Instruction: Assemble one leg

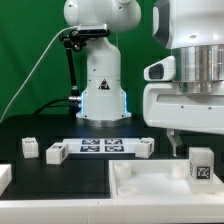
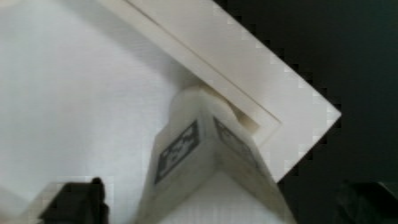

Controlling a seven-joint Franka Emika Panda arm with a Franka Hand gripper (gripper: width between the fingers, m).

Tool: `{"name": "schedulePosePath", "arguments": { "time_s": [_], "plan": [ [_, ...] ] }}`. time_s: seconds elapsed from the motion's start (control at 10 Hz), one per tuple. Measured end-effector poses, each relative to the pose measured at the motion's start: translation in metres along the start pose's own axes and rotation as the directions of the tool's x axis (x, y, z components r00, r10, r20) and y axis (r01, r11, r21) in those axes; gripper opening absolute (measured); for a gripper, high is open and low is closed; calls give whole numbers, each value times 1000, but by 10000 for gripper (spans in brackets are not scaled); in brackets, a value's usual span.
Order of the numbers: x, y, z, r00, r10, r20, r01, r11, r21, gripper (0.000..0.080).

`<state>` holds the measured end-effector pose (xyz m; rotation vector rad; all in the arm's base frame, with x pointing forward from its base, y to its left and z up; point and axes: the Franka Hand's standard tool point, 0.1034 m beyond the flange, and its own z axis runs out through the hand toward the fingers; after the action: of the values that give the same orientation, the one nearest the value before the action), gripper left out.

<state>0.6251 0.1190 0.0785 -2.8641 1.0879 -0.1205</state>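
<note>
One leg [image 1: 201, 167] is seen standing upright on the white panel [image 1: 150, 190], close to the panel corner that lies at the exterior view's right; its tagged face is turned toward that camera. In the wrist view the same leg [image 2: 210, 150] appears as a white post with marker tags on two faces, set just inside a corner of the panel [image 2: 107, 90], beside the raised rim. The gripper [image 1: 180, 148] is held above the panel, right at the leg; only one finger is made out in the exterior view, and in the wrist view two dark fingertips [image 2: 75, 200] are seen near the frame edge, well apart, with the leg between them and no pad touching it. The hand is therefore judged to be spread and empty, though contact low on the post cannot be ruled out. Whether the leg is already seated or screwed into the corner, or merely stands there, cannot be told. Beyond the panel, near the marker board [image 1: 100, 146], three more small white blocks [image 1: 56, 152] lie on the black table [image 1: 40, 175], untouched. The task is judged to be well advanced: the leg has been brought to the corner, and fastening it down is what may remain.
</note>
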Motion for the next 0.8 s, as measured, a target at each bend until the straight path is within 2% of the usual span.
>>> {"name": "schedulePosePath", "arguments": {
  "time_s": [0.3, 0.4, 0.6, 0.7, 0.8],
  "plan": [
    [4, 3, 0, 967, -254, -1, 254, 967, -2, 649],
    [5, 3, 0, 928, -373, -4, 373, 928, -8, 649],
    [5, 2, 0, 870, -493, -5, 493, 870, -12, 649],
    [5, 1, -1, 801, -598, -14, 598, 801, -31, 649],
    [3, -1, -2, 792, -609, -41, 608, 793, -33, 649]
  ]
}}
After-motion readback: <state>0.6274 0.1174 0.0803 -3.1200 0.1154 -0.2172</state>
